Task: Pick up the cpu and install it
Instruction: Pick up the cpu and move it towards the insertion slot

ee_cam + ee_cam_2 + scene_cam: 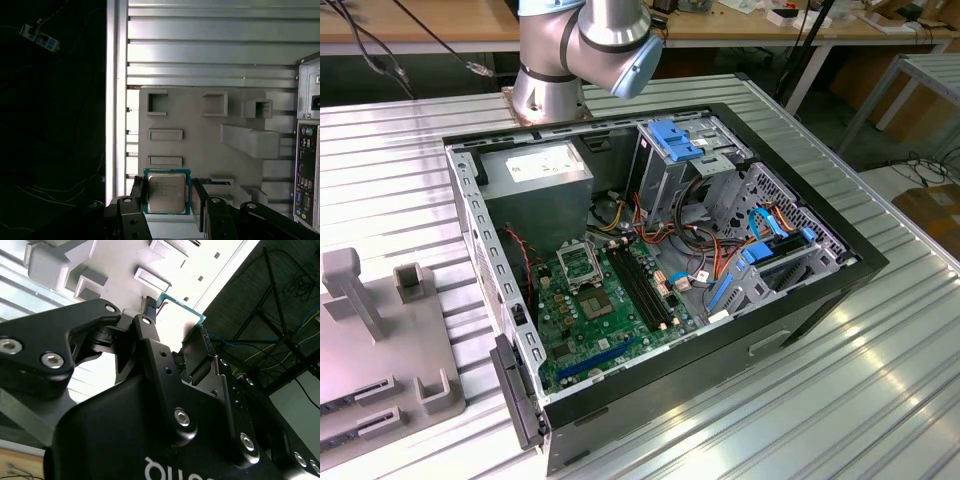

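Over the grey tray (200, 145), your claw (169, 195) is pinched onto the cpu (166, 186) by its edges; pick-up looks in hand, and reaching the socket (579, 263) will demand a level, square carry

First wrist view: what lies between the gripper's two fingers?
The cpu, silver top toward the camera, is held between the fingers of the gripper, with the grey tray behind it.

Arm (600, 30): silver-grey tube, pale blue joint cap. Jaws: matte black links, silver hex screws.
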